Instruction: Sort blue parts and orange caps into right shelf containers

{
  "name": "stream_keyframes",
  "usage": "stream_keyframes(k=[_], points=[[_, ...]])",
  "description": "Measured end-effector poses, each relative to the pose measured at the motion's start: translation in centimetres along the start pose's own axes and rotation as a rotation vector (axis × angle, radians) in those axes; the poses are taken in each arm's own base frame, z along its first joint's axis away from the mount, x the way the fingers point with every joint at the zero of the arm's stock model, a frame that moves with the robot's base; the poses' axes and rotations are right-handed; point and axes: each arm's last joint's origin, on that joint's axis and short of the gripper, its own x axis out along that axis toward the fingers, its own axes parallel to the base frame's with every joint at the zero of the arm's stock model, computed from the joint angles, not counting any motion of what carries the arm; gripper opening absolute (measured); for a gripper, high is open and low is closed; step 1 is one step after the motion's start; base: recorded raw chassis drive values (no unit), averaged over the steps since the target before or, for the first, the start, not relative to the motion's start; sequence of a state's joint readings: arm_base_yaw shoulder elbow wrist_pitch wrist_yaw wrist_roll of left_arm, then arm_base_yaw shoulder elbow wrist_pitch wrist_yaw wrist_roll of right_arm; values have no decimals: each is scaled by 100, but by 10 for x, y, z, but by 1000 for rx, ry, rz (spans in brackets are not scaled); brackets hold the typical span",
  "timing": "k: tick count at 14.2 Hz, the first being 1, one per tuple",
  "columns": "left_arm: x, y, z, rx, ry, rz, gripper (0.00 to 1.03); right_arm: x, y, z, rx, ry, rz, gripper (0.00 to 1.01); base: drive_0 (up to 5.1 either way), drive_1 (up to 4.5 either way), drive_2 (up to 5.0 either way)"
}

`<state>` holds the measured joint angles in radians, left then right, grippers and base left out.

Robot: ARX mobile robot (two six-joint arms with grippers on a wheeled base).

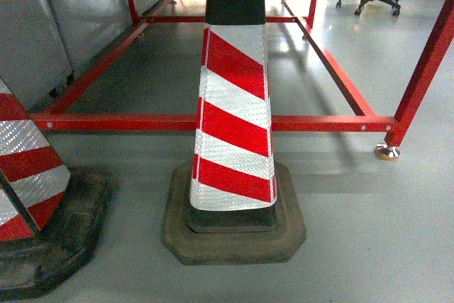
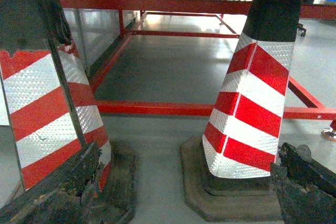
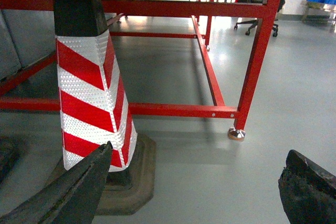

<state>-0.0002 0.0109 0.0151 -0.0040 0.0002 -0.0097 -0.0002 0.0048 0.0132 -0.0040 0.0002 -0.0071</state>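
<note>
Head view: a red-and-white striped traffic cone [image 1: 234, 111] stands on its dark base on the grey floor [image 1: 369, 232], just in front of a red metal frame [image 1: 319, 123]. A second cone [image 1: 28, 175] sits at the near left. Neither gripper appears, and no orange caps or blue crates can be seen here.

Left wrist view: the left gripper [image 2: 184, 187] has its dark fingers [image 2: 58, 192] spread wide apart, empty, with both cones beyond them.

Right wrist view: the right gripper [image 3: 197, 187] is likewise spread apart and empty, the cone just past its left finger [image 3: 73, 190]. A blue object at the far right is too small to identify.
</note>
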Motion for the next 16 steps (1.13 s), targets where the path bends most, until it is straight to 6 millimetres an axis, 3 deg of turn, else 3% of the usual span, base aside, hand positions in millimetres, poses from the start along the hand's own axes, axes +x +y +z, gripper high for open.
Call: stream_keyframes(k=[16], points=[[0,0,0,10,0,0,98,0,0,0,8,2,0,98,0,0,0]])
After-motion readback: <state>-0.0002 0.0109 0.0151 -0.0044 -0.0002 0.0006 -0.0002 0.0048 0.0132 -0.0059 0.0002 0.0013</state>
